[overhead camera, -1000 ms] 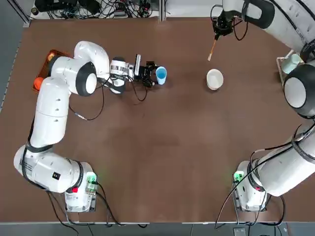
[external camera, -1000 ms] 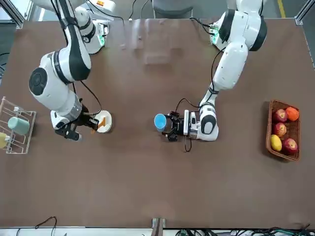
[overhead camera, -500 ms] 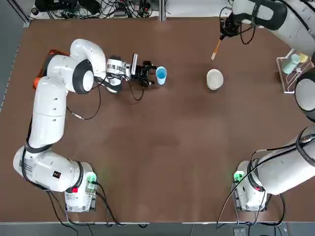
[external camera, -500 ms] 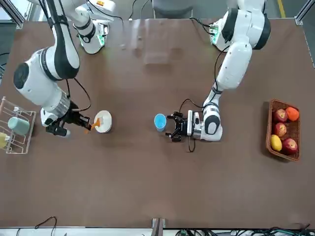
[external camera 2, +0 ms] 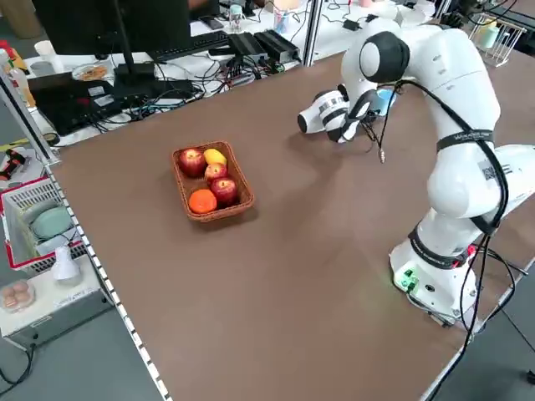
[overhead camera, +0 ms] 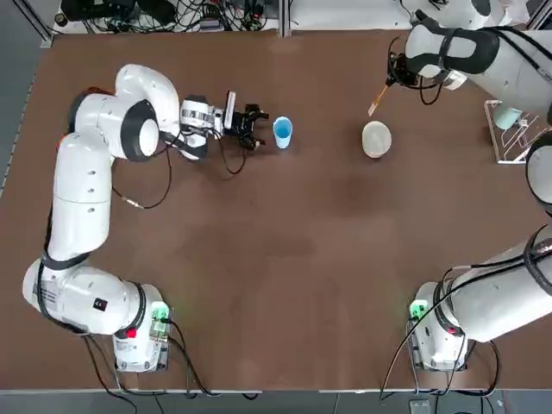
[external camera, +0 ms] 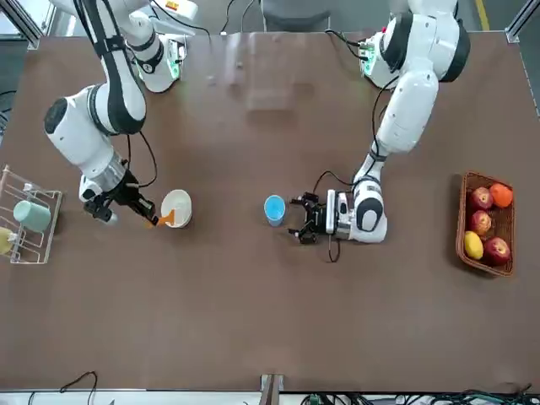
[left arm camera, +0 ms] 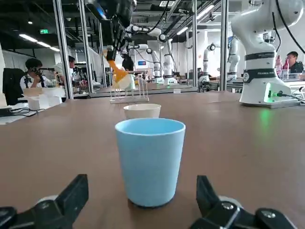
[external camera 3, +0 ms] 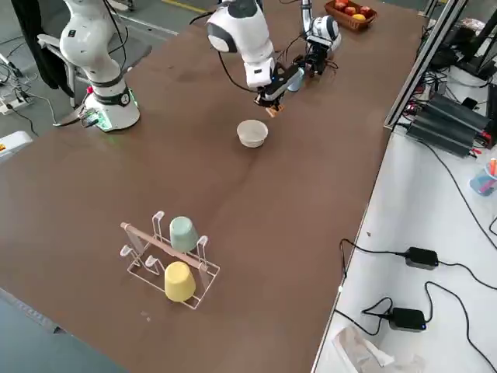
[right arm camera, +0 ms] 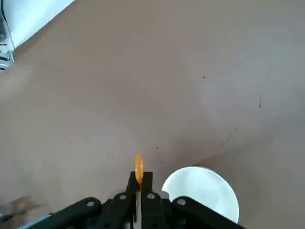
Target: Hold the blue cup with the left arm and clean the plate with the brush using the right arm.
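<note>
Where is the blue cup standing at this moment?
In the top view the blue cup stands upright on the table's far half, just off the open left gripper, not held. The plate sits farther toward the robot's right.

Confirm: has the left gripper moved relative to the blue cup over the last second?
Yes. In the top view the left gripper has backed away from the blue cup, toward the table's left side; it is open, with a gap between them now.

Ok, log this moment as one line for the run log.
left gripper: open, off the blue cup | right gripper: shut on brush, raised beside plate | plate untouched
</note>
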Action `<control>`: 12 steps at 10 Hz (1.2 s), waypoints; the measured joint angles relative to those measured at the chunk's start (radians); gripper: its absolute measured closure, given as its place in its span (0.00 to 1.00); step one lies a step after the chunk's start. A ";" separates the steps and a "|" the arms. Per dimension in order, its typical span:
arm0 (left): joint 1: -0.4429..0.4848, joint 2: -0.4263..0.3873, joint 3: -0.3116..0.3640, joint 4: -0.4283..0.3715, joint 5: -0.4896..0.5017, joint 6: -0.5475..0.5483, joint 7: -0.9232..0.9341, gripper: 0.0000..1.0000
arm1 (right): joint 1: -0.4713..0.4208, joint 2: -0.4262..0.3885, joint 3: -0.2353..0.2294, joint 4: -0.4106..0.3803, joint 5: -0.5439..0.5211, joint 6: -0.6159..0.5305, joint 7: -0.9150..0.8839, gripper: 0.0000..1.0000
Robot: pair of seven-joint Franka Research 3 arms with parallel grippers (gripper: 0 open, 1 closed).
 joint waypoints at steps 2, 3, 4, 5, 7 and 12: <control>0.075 -0.074 0.001 -0.056 0.050 0.000 0.000 0.00 | 0.000 -0.002 0.000 -0.033 0.000 0.017 -0.007 0.95; 0.114 -0.118 0.002 -0.093 0.070 -0.001 -0.001 0.00 | -0.001 -0.002 0.000 -0.045 0.000 0.022 -0.028 0.95; 0.145 -0.153 0.002 -0.126 0.089 0.001 -0.001 0.00 | -0.008 -0.003 -0.001 -0.054 0.000 0.024 -0.056 0.95; 0.163 -0.178 0.002 -0.151 0.112 0.019 -0.001 0.00 | -0.016 -0.003 -0.003 -0.058 0.000 0.024 -0.081 0.95; 0.194 -0.233 0.003 -0.182 0.157 0.086 -0.007 0.00 | -0.028 -0.003 -0.004 -0.060 0.034 0.024 -0.096 0.95; 0.255 -0.406 0.035 -0.248 0.327 0.224 -0.115 0.00 | -0.033 -0.004 -0.006 -0.116 0.146 0.031 -0.141 0.95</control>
